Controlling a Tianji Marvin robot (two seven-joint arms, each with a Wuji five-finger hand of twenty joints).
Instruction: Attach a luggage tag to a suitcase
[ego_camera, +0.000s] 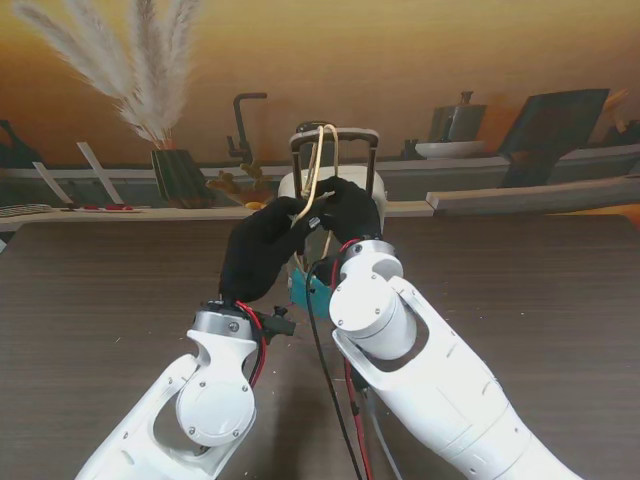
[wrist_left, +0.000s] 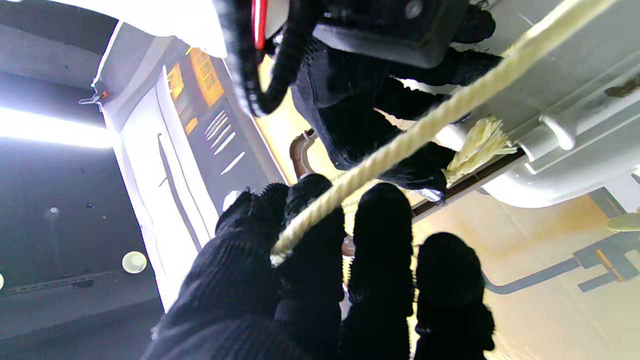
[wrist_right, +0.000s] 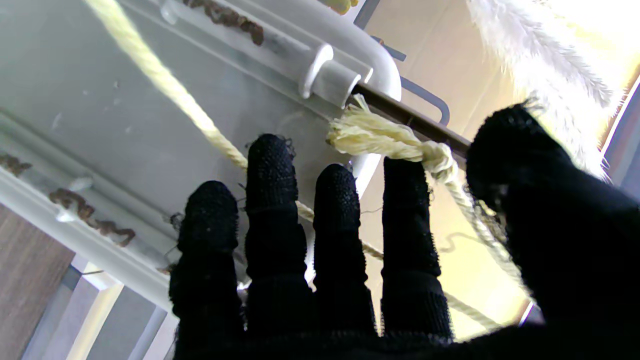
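Your left hand (ego_camera: 262, 250) pinches the tag's twisted cord (ego_camera: 316, 170); your right hand (ego_camera: 350, 210) grips its knotted end at the suitcase handle (ego_camera: 334, 135).

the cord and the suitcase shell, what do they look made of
Cord: likely cotton or similar natural fibre, matte cream, given its twisted strands and frayed knotted end.
Suitcase shell: seemingly hard plastic, pale grey-white and smooth with a slight sheen, given its moulded ribs.
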